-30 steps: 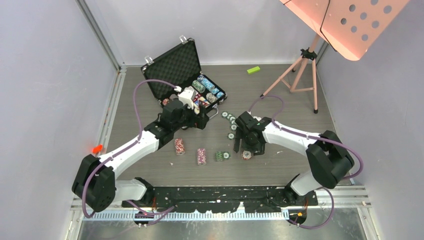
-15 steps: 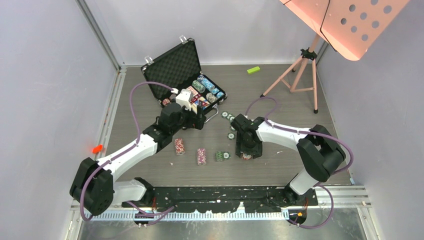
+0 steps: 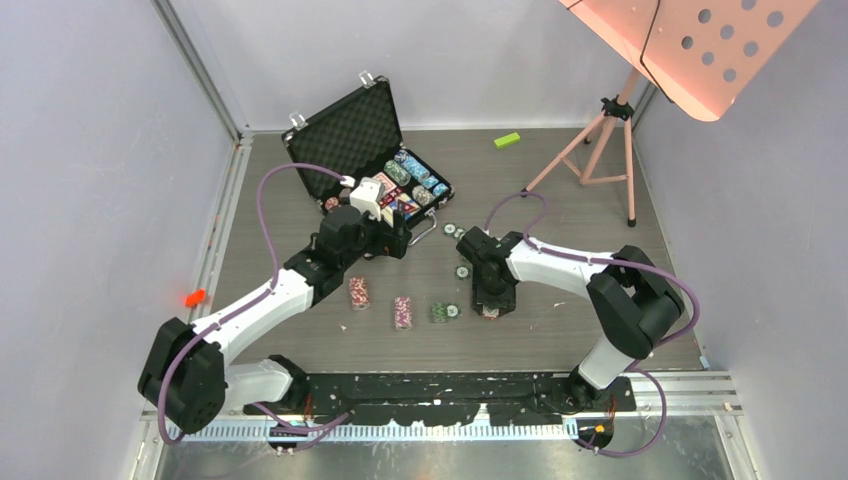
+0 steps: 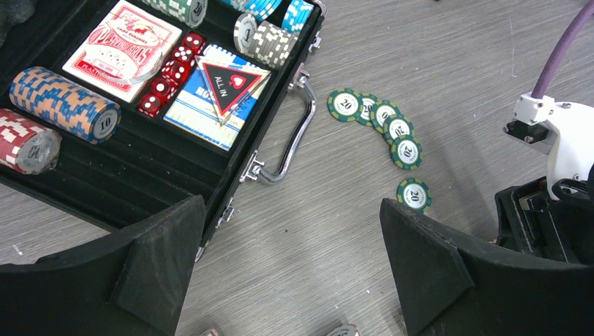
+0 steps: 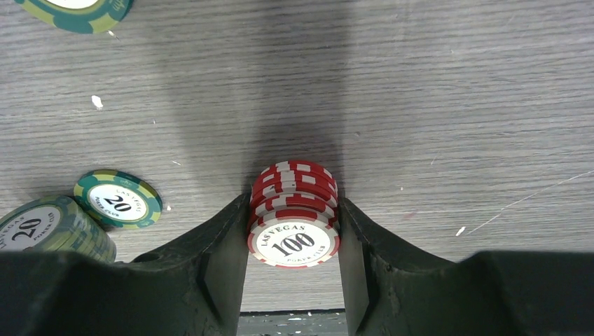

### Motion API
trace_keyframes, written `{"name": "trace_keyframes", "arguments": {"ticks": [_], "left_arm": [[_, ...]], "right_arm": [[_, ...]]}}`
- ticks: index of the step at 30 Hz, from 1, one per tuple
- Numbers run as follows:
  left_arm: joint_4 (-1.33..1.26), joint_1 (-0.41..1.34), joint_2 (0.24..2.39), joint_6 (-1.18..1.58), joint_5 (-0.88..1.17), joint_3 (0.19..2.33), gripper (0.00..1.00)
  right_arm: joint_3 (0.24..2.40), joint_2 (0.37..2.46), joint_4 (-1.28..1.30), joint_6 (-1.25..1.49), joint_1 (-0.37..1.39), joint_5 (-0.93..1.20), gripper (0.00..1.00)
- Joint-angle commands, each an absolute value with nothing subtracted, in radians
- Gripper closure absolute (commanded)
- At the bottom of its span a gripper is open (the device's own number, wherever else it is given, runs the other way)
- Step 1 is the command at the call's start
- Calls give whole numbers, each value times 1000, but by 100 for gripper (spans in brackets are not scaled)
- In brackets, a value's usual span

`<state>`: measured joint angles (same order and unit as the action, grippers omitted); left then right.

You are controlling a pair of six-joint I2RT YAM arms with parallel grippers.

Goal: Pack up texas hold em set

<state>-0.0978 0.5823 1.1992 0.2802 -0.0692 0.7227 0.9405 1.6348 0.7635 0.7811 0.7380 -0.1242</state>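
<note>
Grey wood-grain table (image 3: 600,300) is walled in by pale panels; one black case (image 3: 345,130) is set open at the far left, its foam lid raised. Inside it, from the left wrist, are seen one red-backed deck (image 4: 122,49), five red dice (image 4: 171,70) in a row beside it, one "ALL IN" triangle (image 4: 228,80), and several chip rolls (image 4: 63,101) laid on their sides. The left gripper (image 4: 291,231) is held wide apart near the handle (image 4: 298,133), nothing between its fingers. Six loose green chips (image 4: 397,129) are scattered just beyond the handle; five overlap in a curve, one lies apart. Nearer the arms, two reddish stacks (image 3: 358,293) and one green stack (image 3: 440,313) are set on the table; a single green chip is seen just beside the green stack. The right gripper (image 5: 294,210) is closed on one red stack (image 5: 294,231) marked 100; both fingers are pressed to its sides, and the stack rests on the table.
</note>
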Motion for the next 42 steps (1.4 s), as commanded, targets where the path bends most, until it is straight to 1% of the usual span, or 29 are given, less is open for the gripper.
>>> {"name": "trace_keyframes", "arguments": {"ticks": [1,2,4,5,7,9,10,11,12,14,23,37,42], "left_arm": [[-143,585,1170,267,-86,721,0],[-143,586,1170,267,-86,721,0],[-144,585,1168,267,-86,721,0],[-144,586,1169,266,-85,721,0],[-143,586,1170,267,-84,721,0],[-143,585,1169,266,-82,721,0],[-143,584,1169,267,-82,721,0],[-143,585,1168,266,-81,721,0],[-143,586,1168,265,-81,721,0],[-143,585,1166,265,-81,721,0],[-141,586,1161,264,-81,719,0],[-140,585,1158,261,-83,718,0],[-134,585,1190,270,-75,731,0]], "right_arm": [[886,1662,734,792,743,-144,52],[883,1662,733,795,744,-146,51],[872,1657,725,797,743,-146,60],[867,1655,725,798,743,-148,67],[863,1651,724,798,744,-154,69],[861,1650,725,796,743,-161,74],[863,1645,726,796,743,-161,81],[863,1643,726,796,744,-161,85],[866,1635,727,798,744,-162,92],[875,1620,738,800,744,-172,99],[914,1531,773,794,744,-192,100],[923,1498,770,793,744,-190,100],[933,1482,781,786,743,-198,100]]}}
